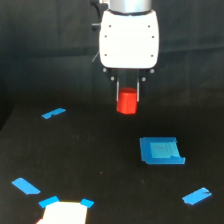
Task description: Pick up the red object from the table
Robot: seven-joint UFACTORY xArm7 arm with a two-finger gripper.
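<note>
The red object (127, 101) is a stubby red-orange block. It hangs between the two thin fingers of my gripper (127, 95), which is shut on it under the white gripper body (129, 37). The block is held up off the black table (100, 160), above its far middle part. Its top is partly hidden between the fingers.
A flat blue square (161, 150) lies on the table to the exterior view's right, in front of the gripper. Blue tape strips lie at the left (53, 113), lower left (25, 186) and lower right (197, 196). A bright white patch (64, 213) sits at the bottom edge.
</note>
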